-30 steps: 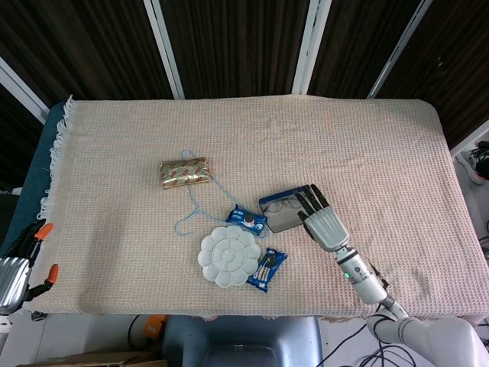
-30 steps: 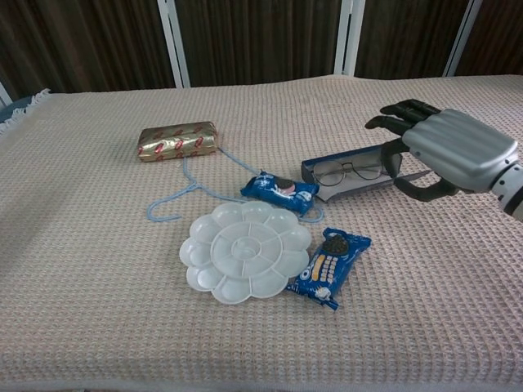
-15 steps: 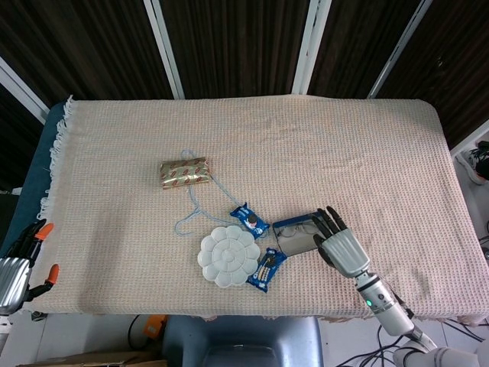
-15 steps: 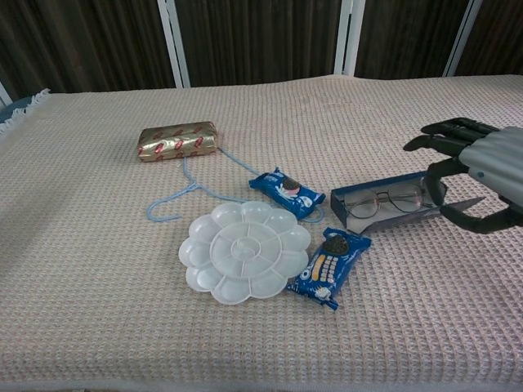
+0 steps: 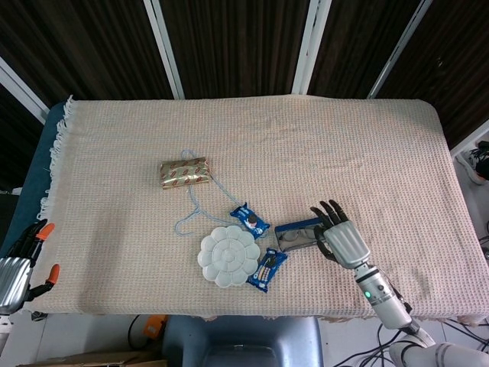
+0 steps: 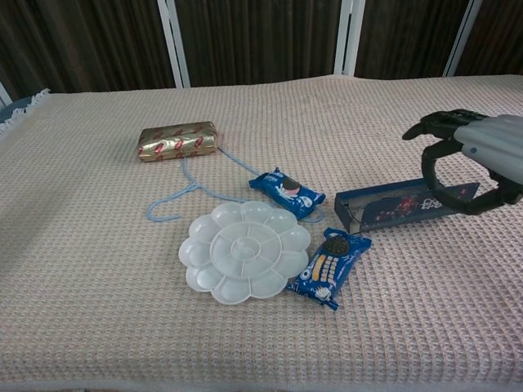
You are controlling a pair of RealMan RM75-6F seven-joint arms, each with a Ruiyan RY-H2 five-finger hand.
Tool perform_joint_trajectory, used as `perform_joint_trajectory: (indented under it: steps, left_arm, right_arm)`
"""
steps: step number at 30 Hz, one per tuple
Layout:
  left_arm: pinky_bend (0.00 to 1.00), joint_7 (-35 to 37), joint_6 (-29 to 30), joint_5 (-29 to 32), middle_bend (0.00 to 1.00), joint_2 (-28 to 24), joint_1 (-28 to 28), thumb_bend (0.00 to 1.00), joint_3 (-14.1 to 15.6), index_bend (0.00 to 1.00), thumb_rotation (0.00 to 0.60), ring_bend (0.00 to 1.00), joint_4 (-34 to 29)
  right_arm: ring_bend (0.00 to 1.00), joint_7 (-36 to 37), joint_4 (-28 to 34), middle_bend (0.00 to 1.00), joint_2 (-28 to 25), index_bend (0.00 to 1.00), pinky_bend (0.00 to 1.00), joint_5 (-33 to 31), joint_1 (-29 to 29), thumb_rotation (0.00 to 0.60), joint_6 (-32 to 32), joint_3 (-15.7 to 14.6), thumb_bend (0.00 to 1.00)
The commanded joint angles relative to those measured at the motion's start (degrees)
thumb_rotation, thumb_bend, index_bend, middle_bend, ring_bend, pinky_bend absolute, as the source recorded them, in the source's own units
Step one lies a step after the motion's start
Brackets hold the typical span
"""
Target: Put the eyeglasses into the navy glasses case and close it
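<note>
Several dark fingers (image 6: 435, 124) of the right hand (image 6: 478, 159) arch over the far end of the navy glasses case (image 6: 396, 204), thumb low against its lid, pressing rather than gripping. Half a second ago the wire eyeglasses showed inside; now the patterned lid is partway up, but the case is still open. It has not latched yet. The case lies just beside the blue cookie packet (image 6: 328, 266) and white flower-shaped palette (image 6: 243, 250). The left hand (image 5: 17, 269), idle with fingers apart, is partly cut off.
</note>
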State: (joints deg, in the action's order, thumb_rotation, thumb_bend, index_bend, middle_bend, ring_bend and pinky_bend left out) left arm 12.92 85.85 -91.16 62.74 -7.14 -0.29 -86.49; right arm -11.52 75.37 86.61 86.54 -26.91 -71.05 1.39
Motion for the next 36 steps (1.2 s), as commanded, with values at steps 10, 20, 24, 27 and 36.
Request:
perform_joint_trajectory:
  steps: [10, 20, 24, 27, 36]
  left_arm:
    - [0.2, -0.64, -0.69, 0.3, 0.0, 0.12, -0.23, 0.45, 0.03, 0.0, 0.6, 0.0, -0.13]
    - [0.2, -0.34, -1.02, 0.17, 0.0, -0.06, -0.36, 0.45, 0.2, 0.0, 0.6, 0.0, -0.11]
    - [0.2, -0.36, -1.08, 0.16, 0.0, -0.08, -0.37, 0.45, 0.26, 0.0, 0.6, 0.0, -0.07]
    - [0.2, -0.38, -1.0, 0.13, 0.0, -0.1, -0.33, 0.45, 0.29, 0.0, 0.6, 0.0, -0.1]
    - [0.2, -0.21, -1.01, 0.12, 0.0, -0.14, -0.33, 0.45, 0.31, 0.0, 0.6, 0.0, -0.03]
  right_arm:
    - [0.0, 0.81, 0.44, 0.25, -0.02, 0.93, 0.01, -6.54, -3.68, 0.6, 7.74, 4.95, 0.55]
    - [0.0, -1.42, -2.85, 0.25, 2.04, 0.93, 0.01, -10.78, -6.88, 0.6, 12.06, 7.91, 0.55]
    - [0.0, -2.32, -4.45, 0.25, 3.18, 0.93, 0.01, -11.88, -7.89, 0.6, 13.38, 8.32, 0.55]
    - [0.0, -2.94, -5.58, 0.25, 4.0, 0.93, 0.01, -12.51, -8.53, 0.6, 14.09, 8.52, 0.55]
    - [0.0, -3.71, -6.78, 0.2, 4.58, 0.62, 0.0, -12.75, -9.28, 0.6, 15.2, 8.14, 0.5]
